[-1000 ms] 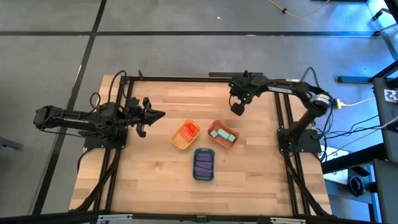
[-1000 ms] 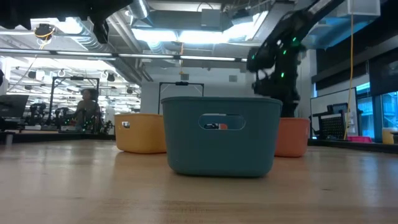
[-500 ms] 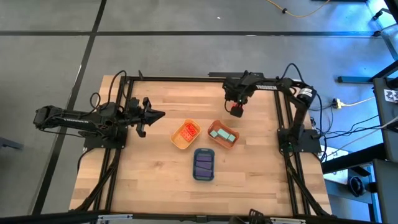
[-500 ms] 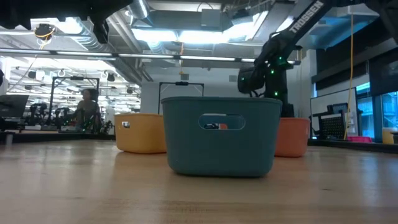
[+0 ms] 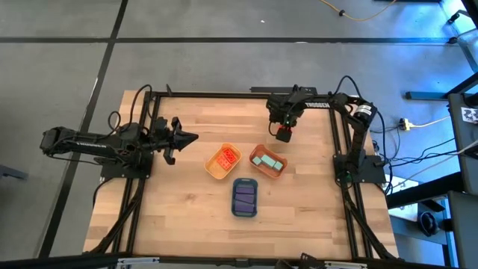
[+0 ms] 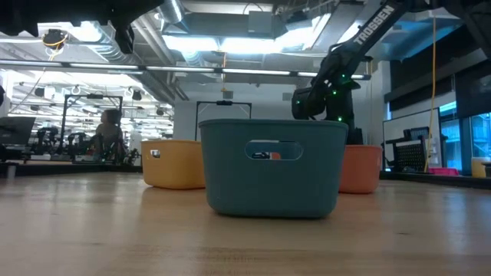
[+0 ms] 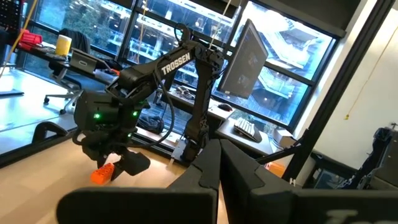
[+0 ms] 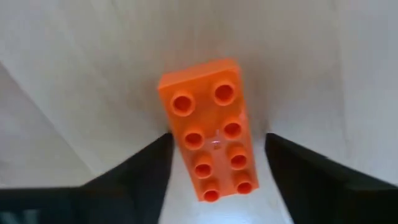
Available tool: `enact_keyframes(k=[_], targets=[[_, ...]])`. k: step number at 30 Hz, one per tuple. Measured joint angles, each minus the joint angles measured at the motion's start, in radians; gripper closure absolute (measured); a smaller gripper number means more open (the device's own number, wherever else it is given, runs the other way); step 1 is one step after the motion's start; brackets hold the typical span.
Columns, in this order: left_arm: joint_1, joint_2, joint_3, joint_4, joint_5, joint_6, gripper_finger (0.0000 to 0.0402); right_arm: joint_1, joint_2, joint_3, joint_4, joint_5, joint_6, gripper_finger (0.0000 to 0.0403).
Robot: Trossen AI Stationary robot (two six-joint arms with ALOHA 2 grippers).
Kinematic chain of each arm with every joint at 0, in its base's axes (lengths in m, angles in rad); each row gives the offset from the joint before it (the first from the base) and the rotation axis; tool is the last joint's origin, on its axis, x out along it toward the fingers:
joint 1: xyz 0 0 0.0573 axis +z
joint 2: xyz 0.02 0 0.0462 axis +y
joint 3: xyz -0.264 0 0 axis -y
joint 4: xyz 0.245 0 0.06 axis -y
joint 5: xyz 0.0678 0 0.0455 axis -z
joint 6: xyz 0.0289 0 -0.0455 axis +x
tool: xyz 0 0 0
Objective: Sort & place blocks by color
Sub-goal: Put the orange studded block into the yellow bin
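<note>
One orange brick (image 8: 211,147) sits between the right gripper's (image 5: 284,134) spread fingers, upper centre, awaiting pickup; left gripper (image 5: 181,139) closed, idle.

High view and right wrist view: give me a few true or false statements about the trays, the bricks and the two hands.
1. The yellow plastic tray holds the red-orange toy blocks. True.
2. The blue plastic tray holds teal blocks. False: it holds the purple toy blocks.
3. The orange eight-stud brick lies between the fingers of the right hand. True.
4. The left hand hovers over the trays. False: it waits near the left edge of the wooden table, apart from all the trays.
</note>
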Motion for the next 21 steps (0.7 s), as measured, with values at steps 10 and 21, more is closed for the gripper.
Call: enact_keyframes(k=[10, 21], targets=[[0.0, 0.0, 0.0, 0.0, 0.0, -0.002, 0.0401, 0.004, -0.134, -0.168, -0.04, -0.062, 0.08, 0.0262], [0.0, 0.0, 0.0, 0.0, -0.035, 0.0, 0.04, 0.175, -0.576, -0.378, 0.117, -0.11, 0.381, 0.0262]])
